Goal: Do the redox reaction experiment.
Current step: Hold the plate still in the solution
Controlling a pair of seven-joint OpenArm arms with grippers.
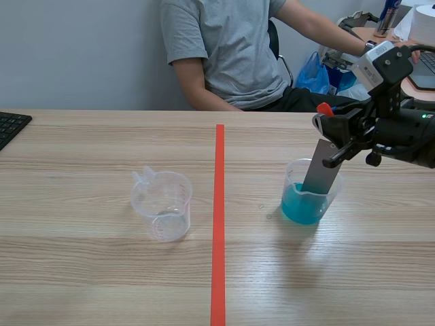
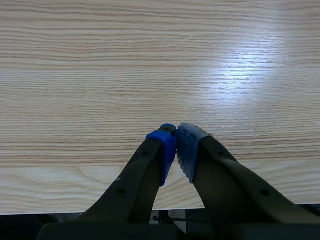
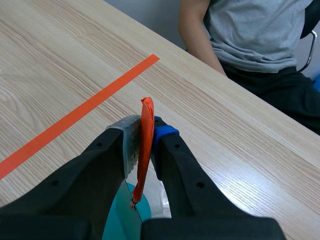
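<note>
Empty see-through plastic cup w/ spout [image 1: 162, 204] sits closest, left of orange-red tape line [image 1: 219, 224] on wooden tabletop [image 1: 81, 278]; prob spare for later. Across line: see-through cup w/ blue liquid [image 1: 309, 200]. Flat grey metal strip w/ orange-red taped top [image 1: 321, 170] leans inside it, low end down at blue so metal + liquid can react. Right gripper [image 3: 144, 142] fingers pinch strip by taped top so it won't tip. Left gripper [image 2: 176, 145] fingers pressed together, holding nothing, over bare tabletop, out of way.

I see a softly glossy wood-grain bench [image 1: 81, 272], a clear plastic mid-left beaker [image 1: 162, 204] and mid-right beaker [image 1: 302, 207], and a matt grey strip [image 1: 321, 170].
</note>
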